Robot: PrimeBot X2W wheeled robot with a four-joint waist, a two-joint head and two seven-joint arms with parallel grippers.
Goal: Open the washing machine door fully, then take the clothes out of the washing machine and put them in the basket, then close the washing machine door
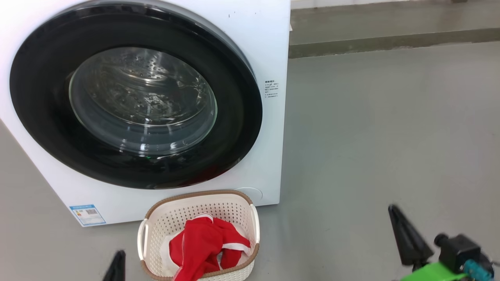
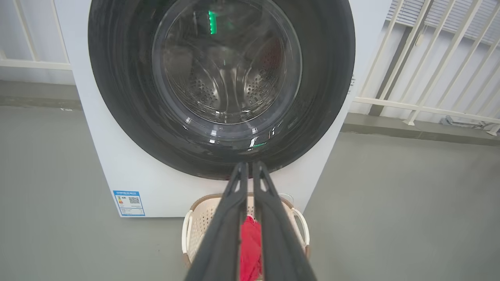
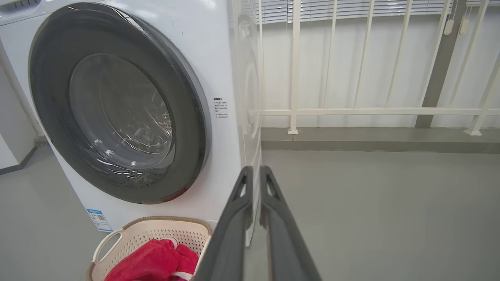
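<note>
Just ahead of the left gripper (image 2: 250, 167), closed on nothing, clothes (image 1: 203, 246) lie in the basket (image 1: 177, 218); the right gripper (image 3: 256, 171) is closed too.

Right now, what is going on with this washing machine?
Nothing is being handled. The washing machine door looks closed, and the red clothes lie in the cream basket on the floor before the washing machine. The left end effector and the right end effector are shut and empty, apart from it.

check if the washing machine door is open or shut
Shut: the washing machine door lies flush against the white washing machine, with no gap showing around its black rim.
</note>
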